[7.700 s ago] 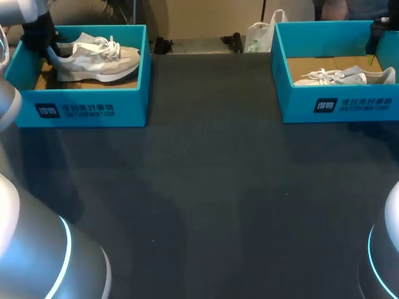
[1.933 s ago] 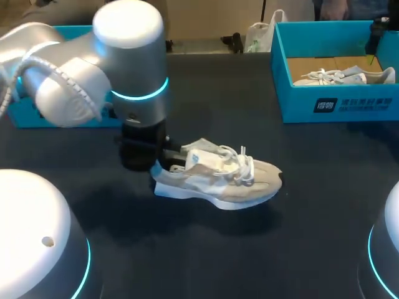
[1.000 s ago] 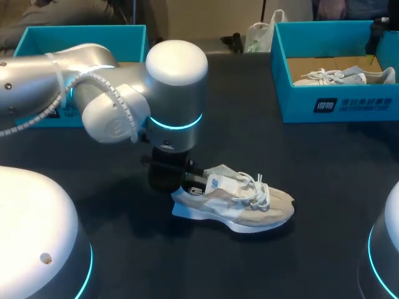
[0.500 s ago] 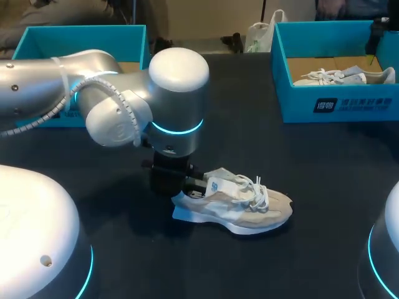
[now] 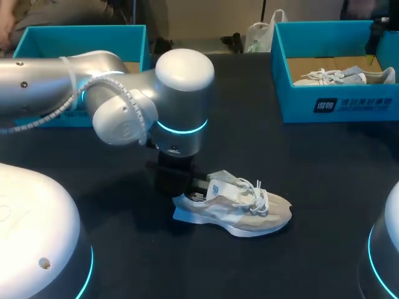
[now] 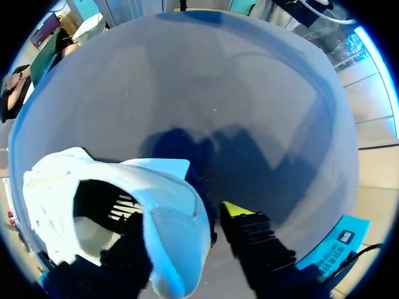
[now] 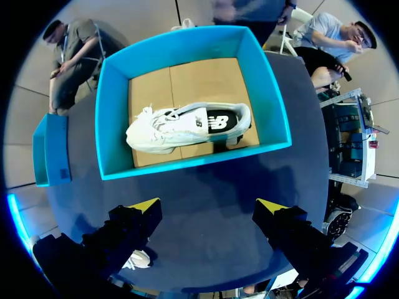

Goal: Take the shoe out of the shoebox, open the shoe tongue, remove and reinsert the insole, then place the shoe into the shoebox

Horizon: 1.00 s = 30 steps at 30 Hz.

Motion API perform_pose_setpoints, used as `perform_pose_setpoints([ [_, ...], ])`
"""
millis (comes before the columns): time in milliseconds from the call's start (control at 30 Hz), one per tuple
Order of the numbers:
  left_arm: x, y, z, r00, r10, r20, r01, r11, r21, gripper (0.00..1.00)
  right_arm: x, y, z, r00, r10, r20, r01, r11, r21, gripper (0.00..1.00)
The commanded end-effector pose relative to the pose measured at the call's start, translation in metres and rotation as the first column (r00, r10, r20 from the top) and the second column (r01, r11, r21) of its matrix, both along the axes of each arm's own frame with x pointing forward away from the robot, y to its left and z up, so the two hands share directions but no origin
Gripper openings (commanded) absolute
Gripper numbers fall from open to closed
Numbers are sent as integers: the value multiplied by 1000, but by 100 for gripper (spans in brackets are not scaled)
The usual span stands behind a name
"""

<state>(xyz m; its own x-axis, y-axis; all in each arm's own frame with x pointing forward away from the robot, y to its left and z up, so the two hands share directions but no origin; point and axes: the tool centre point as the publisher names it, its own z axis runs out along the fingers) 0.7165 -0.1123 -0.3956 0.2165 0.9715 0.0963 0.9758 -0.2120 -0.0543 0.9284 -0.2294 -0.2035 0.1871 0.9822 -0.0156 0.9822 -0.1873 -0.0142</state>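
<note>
Head view, biggest first: dark table [image 5: 212, 131], carrying a teal left shoebox [image 5: 81, 34] at its far left corner and a right shoebox [image 5: 336, 103] at far right. Reaching over the middle from the left, the left arm [image 5: 124, 99], bulky and bent down to the surface. Below its wrist, the shoe [image 5: 246, 208], out of its box and resting sole-down near the table's centre, toe pointing right. Inside the right shoebox, a second shoe [image 7: 187, 128] sole-down.

Left gripper [image 6: 184, 215] clamped on the heel collar: one finger inside the opening, the yellow-tipped one outside the back. Right gripper [image 7: 207, 208] spread wide, holding nothing, hovering above the right shoebox.

Probably light, with a soft upper and a stiffer sole. Likely to fold if pinched at the upper, so best braced at the heel while lifting the tongue [image 5: 218, 187] by its free edge. Laces [image 5: 255, 192] loose and apt to snag.
</note>
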Motion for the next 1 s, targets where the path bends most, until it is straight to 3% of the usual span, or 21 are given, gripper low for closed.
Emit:
perform_pose_setpoints([
  [33,0,0,7,1000,-2,-9,2,1000,-19,100,-1,0,0,1000,-1,3,1,1000,-1,100],
  [400,-4,8,52,998,28,-47,-34,992,-121,100,-1,0,0,1000,-1,3,1,1000,-1,100],
  [533,-6,18,82,975,111,-192,-143,976,-164,100,-1,0,0,1000,-1,3,1,1000,-1,100],
  [667,-10,29,106,915,201,-350,-278,943,-184,100,-1,0,0,1000,-1,3,1,1000,-1,100],
  [833,-19,43,127,846,302,-439,-432,872,-232,100,-1,0,0,1000,-1,3,1,1000,-1,100],
  [933,-20,52,139,731,404,-550,-593,776,-218,100,-1,0,0,1000,-1,3,1,1000,-1,100],
  [1000,-18,58,143,621,477,-622,-688,713,-139,100,-1,0,0,1000,-1,3,1,1000,-1,100],
])
